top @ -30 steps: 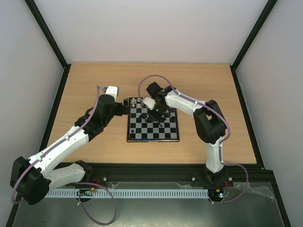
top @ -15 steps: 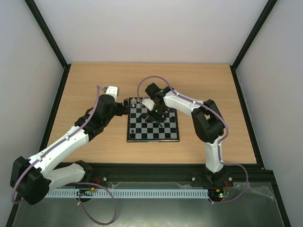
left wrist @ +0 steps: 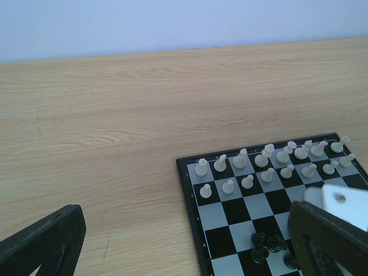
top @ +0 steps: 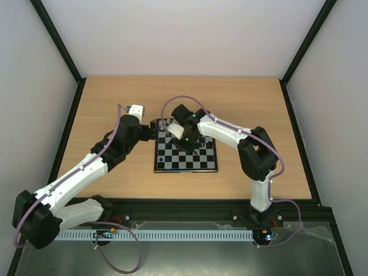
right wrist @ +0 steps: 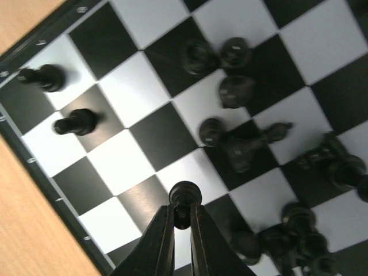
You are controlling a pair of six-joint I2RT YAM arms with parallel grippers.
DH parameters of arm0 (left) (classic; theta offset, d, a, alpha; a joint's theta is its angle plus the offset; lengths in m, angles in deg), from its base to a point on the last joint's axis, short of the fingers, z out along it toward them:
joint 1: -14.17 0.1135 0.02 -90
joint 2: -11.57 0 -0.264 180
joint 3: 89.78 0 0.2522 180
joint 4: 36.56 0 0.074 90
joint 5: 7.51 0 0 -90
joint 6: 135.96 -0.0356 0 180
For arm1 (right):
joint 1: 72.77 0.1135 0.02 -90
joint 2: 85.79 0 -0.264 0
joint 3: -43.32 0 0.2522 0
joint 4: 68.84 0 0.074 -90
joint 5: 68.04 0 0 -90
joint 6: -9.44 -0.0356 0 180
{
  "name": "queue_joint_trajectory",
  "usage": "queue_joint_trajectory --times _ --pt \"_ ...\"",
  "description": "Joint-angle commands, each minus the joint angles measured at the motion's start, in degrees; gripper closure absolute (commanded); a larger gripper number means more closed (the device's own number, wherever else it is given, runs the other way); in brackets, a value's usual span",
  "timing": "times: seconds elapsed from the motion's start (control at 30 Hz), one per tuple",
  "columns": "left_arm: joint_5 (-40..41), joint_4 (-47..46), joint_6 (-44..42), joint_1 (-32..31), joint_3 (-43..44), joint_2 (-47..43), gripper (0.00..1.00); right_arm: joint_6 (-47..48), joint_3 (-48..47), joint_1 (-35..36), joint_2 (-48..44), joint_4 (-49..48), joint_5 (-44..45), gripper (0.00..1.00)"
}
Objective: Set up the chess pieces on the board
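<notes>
Right claw point(right wrist: 182, 215) clamped on a small black round-headed chess pawn point(right wrist: 185, 196) between its tips; left claw point(left wrist: 184, 247) wide apart, empty.

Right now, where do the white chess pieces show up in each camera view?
Top external: white chess pieces, pale specks at the far-left corner of the board, partly under the right arm.
Left wrist: two rows, right of centre.
Right wrist: not in it.
Shared landmark: the board's black rim.

You see the right gripper point(right wrist: 181, 214), jaws clamped on a black pawn point(right wrist: 185, 194), with the board point(right wrist: 144, 138) behind it; two more pawns point(right wrist: 45, 77) stand upright beside the board's rim.
</notes>
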Motion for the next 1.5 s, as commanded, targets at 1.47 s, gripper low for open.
queue_joint_trajectory --times 1.47 --pt "8.3 0.3 0.6 0.0 -0.4 -1.7 0.01 -0.4 -1.3 6.2 0.2 5.3 3.0 0.73"
